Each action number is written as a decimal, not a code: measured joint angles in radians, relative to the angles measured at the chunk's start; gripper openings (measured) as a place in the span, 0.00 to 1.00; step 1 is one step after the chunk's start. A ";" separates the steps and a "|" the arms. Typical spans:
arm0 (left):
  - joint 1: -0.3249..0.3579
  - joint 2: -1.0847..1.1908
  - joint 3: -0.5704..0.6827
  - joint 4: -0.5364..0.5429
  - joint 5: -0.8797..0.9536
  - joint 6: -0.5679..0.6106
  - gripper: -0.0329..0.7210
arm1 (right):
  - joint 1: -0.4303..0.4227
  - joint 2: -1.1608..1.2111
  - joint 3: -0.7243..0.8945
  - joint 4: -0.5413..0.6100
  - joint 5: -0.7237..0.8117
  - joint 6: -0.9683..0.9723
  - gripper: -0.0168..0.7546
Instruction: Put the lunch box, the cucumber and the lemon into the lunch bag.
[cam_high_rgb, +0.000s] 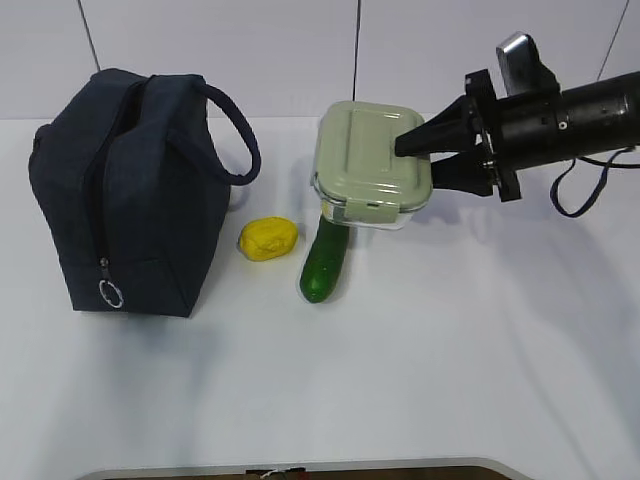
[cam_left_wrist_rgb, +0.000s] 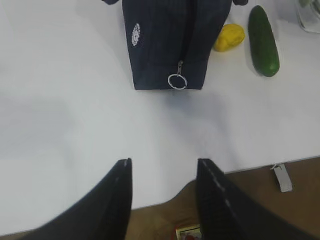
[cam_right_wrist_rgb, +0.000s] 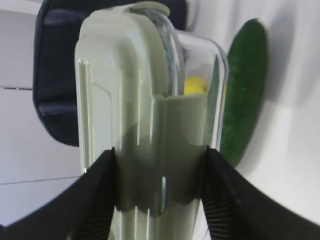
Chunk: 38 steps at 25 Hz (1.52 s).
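- The right gripper (cam_high_rgb: 432, 160) has its fingers (cam_right_wrist_rgb: 95, 195) closed on the lunch box (cam_high_rgb: 372, 165), one on the lid face and one on the glass side, straddling a snap-lock flap. In the exterior view the box appears lifted and tilted above the far end of the cucumber (cam_high_rgb: 325, 262), though I cannot tell whether it is fully clear of it.
- Doing this step well, as I judge it: keep the grip firm on the flap edge — glass is heavy and slick, so the box could pivot between the fingers if carried fast.
- The lunch bag (cam_high_rgb: 125, 195) stands well away from the right fingers, beyond the lemon (cam_high_rgb: 268, 239). Its zipper looks drawn down to the ring pull (cam_left_wrist_rgb: 177, 81), yet the mouth is a narrow slit. The box will probably not pass unless the opening is spread, so the carry should approach from above, over the handles (cam_high_rgb: 235, 135).
- The left gripper (cam_left_wrist_rgb: 162, 192) is moving and opening, with its fingers partly apart and nothing between them, the bag's zipper end straight ahead of them — well placed to hold the mouth wide.
- Lift high enough that the box clears the cucumber and lemon on the bench (cam_high_rgb: 450, 350).
- The box itself: rounded-square clear glass body, pale green lid with raised panel and snap flaps on the sides; through the glass the yellow of the lemon shows.
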 joint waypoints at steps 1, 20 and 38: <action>0.000 0.038 -0.013 0.000 -0.013 0.000 0.47 | 0.012 -0.011 0.000 0.000 0.000 0.006 0.52; 0.002 0.833 -0.442 -0.105 -0.128 0.000 0.48 | 0.083 -0.047 -0.075 0.140 0.008 0.037 0.52; -0.003 1.220 -0.671 -0.269 -0.110 0.248 0.46 | 0.190 -0.046 -0.235 0.142 0.025 0.049 0.52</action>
